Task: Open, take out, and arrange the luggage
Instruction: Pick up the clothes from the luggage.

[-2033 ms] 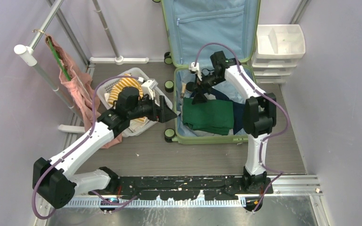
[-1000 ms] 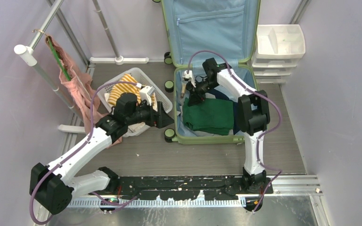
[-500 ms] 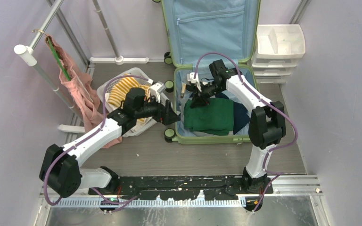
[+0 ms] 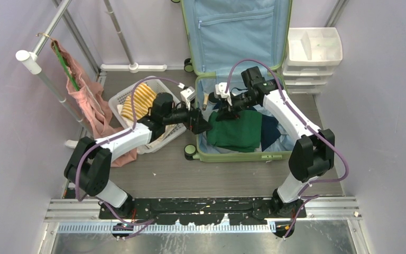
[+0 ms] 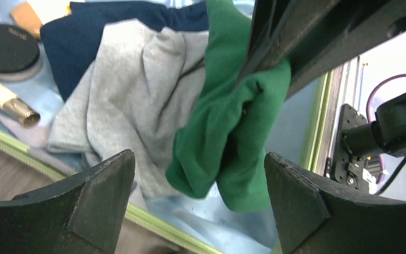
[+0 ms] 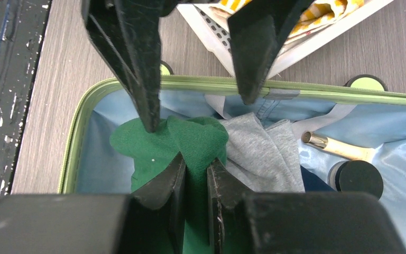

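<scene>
Grey floor (image 4: 153,174), open luggage (image 4: 238,42) beneath right gripper (image 6: 195,172)

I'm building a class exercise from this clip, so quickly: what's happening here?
The light-green suitcase lies open with clothes inside. The right end effector pinches a raised fold of the green garment. The left end effector, jaws wide open, sits right at that fold without gripping it. A grey garment and a navy garment lie beneath.
</scene>
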Controlling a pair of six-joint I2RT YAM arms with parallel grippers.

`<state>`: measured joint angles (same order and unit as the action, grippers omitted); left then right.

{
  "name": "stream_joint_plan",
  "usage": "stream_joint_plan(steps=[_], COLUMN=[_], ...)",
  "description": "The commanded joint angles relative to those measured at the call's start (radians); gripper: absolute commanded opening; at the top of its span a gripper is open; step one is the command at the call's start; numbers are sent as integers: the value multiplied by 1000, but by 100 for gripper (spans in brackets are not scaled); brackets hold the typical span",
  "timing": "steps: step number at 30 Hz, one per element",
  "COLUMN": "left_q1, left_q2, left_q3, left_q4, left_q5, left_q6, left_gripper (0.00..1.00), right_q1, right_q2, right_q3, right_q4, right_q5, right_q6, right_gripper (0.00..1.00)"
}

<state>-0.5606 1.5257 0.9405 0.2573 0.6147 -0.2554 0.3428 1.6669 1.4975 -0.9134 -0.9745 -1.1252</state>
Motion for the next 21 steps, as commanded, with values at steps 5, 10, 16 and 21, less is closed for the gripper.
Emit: stream_joint_plan(steps=[5,10,16,21], left_q1=[-8,-39,-74,-79], left_q2=[86,155,221,258], left_q3=[39,21,38,84], left_q4=[298,439,480,479], left_q5=[76,140,151,178], left_q6=[-24,-129,-195,-264], left_gripper=[92,86,64,16], right_q1=[-2,-2,-4,-7], right_q2=[-83,-94,-106,-120], right_q3=[-12,-11,-2,-2], right_q4=[18,32,47,46], right_q5=[-66,-55,-42,13], right_q6=[-14,7,41,76], right_gripper=[9,8,7,7])
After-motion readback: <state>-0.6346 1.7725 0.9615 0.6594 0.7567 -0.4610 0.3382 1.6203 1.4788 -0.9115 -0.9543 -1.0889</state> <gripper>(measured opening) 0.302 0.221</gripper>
